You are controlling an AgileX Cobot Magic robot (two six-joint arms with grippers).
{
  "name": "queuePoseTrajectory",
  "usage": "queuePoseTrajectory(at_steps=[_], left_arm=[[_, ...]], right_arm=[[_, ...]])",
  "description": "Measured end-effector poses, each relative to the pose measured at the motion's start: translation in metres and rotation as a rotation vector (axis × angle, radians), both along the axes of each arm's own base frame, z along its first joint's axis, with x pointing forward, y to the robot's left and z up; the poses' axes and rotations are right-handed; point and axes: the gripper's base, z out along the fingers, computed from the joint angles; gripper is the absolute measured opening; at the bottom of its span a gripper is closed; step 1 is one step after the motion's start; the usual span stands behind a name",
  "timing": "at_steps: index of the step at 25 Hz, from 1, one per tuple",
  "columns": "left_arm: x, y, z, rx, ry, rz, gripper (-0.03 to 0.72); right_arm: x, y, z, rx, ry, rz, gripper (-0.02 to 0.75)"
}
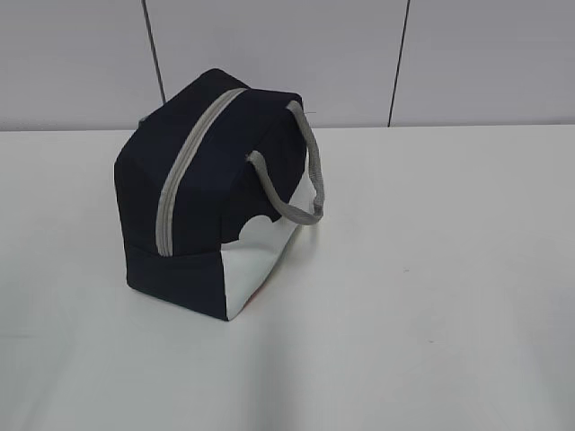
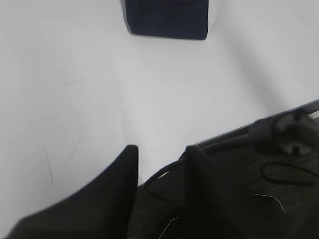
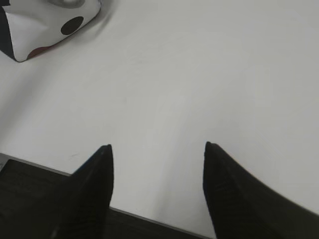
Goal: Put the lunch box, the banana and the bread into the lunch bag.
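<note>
The navy lunch bag (image 1: 211, 193) stands on the white table left of centre, its grey zipper (image 1: 184, 171) shut along the top and its grey strap handles (image 1: 310, 166) hanging to the right. Its dark end shows at the top of the left wrist view (image 2: 167, 19), and its white spotted side at the top left of the right wrist view (image 3: 47, 25). The lunch box, banana and bread are not in view. My left gripper (image 2: 159, 149) is open and empty over the table's front edge. My right gripper (image 3: 157, 147) is open and empty, also at the front edge. Neither shows in the exterior view.
The white table (image 1: 431, 296) ends at a grey panelled wall (image 1: 359, 54). In the left wrist view a dark surface with black cables and a plug (image 2: 284, 134) lies below the table's edge.
</note>
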Motion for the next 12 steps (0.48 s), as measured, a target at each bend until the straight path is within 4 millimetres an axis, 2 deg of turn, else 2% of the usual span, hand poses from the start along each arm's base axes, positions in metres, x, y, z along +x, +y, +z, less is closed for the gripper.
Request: queuePoseTrajectory(at_steps=[12], left_arm=[[0.0000, 0.0000, 0.0000, 0.000, 0.000, 0.000, 0.235]], right_arm=[[0.0004, 0.0008, 0.0009, 0.008, -0.010, -0.002, 0.425]])
